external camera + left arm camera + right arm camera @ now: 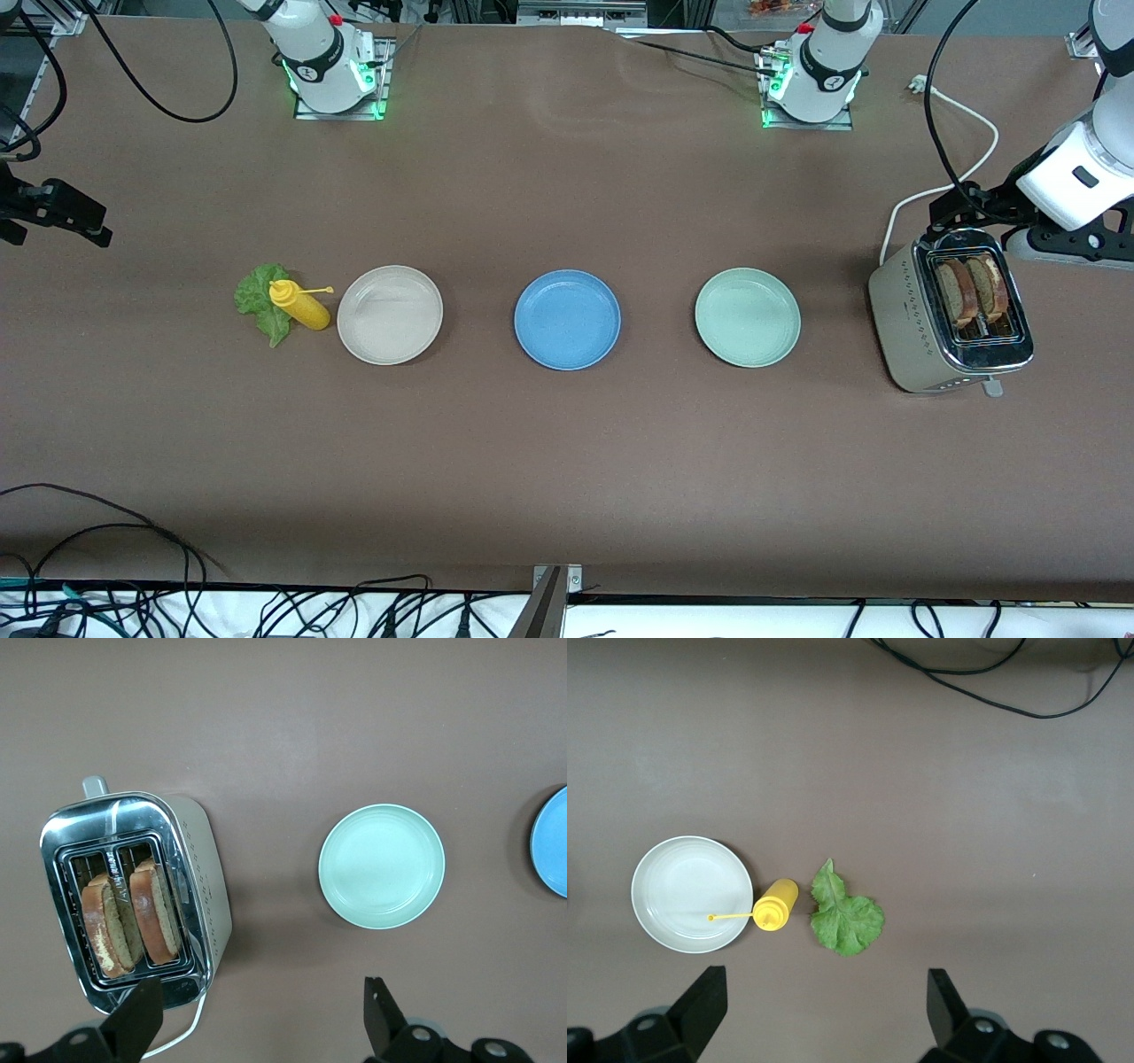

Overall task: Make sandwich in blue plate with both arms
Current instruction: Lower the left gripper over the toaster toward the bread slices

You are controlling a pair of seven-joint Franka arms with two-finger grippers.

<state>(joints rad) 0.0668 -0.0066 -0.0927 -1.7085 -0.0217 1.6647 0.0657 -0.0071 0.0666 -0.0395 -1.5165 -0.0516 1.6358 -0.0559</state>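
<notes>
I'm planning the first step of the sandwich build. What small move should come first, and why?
Probably lower the left gripper, its fingers open, onto the toast slices standing in the toaster just below it, and grip one. The blue plate holds nothing, and bread goes down first. The right gripper, also open, waits above the lettuce leaf.
</notes>
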